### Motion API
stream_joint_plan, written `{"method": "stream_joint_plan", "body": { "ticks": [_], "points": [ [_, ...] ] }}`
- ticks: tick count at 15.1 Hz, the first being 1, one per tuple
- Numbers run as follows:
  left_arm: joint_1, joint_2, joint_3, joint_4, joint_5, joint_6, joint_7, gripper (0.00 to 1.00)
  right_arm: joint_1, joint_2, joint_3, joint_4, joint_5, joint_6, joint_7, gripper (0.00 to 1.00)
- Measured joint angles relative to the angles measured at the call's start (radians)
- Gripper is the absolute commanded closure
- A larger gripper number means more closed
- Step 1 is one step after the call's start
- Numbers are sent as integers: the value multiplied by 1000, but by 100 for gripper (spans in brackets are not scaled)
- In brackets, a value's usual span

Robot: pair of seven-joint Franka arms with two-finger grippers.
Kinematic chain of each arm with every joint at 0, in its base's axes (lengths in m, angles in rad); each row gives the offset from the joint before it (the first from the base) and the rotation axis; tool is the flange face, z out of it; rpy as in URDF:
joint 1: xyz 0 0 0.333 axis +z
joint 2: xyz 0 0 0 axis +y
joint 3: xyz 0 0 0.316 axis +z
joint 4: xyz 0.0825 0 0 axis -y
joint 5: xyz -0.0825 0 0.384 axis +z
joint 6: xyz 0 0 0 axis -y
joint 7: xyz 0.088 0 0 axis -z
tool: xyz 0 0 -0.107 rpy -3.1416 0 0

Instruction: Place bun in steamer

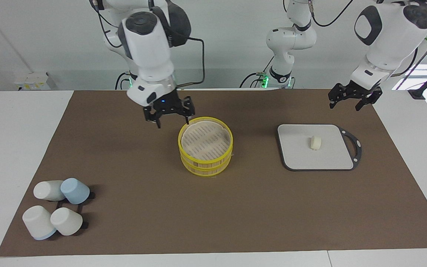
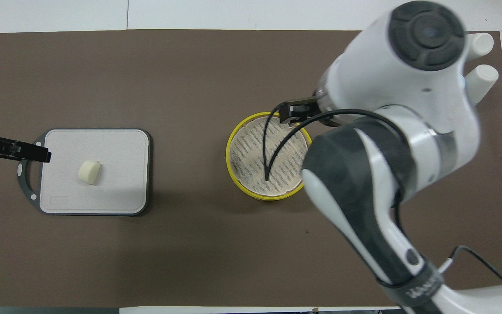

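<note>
The bun [image 1: 315, 142] [image 2: 89, 172], a small cream lump, lies on the grey board [image 1: 298, 155] [image 2: 116, 148] toward the left arm's end of the table. At mid-table stands the steamer [image 1: 205, 146] [image 2: 269, 155], a yellow-rimmed bamboo basket with a pale slatted top showing. My right gripper [image 1: 172, 120] [image 2: 296, 114] hangs open in the air over the steamer's rim toward the right arm's end, holding nothing. My left gripper [image 1: 345, 105] [image 2: 37, 153] is open and empty over the board's handle end, apart from the bun.
Several white and blue cups [image 1: 56, 207] [image 2: 482, 78] lie on a black rack at the right arm's end, farthest from the robots; the right arm partly hides them in the overhead view. A brown mat [image 1: 143, 207] covers the table.
</note>
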Motion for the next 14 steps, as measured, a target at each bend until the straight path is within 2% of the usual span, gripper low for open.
{"method": "stream_joint_plan", "body": {
  "ticks": [2, 4, 7, 10, 11, 13, 14],
  "points": [
    [23, -3, 2, -172, 0, 184, 75, 0, 122, 53, -1, 23, -46, 27, 163, 0],
    [39, 27, 2, -285, 0, 337, 120, 0, 212, 107, -3, 25, -90, 76, 287, 0],
    [38, 92, -6, -346, 0, 462, 128, 0, 254, 202, -6, 18, -121, 208, 340, 0],
    [36, 131, -15, -349, 0, 505, 128, 0, 246, 233, -16, -2, -123, 241, 340, 0],
    [36, 136, -16, -350, 0, 518, 129, 6, 244, 231, -16, -11, -123, 253, 339, 6],
    [31, 148, -16, -353, 0, 546, 133, 12, 243, 219, -16, -51, -123, 308, 339, 35],
    [25, 156, -16, -354, 0, 555, 133, 20, 243, 212, -15, -76, -123, 341, 339, 48]
  ]
}}
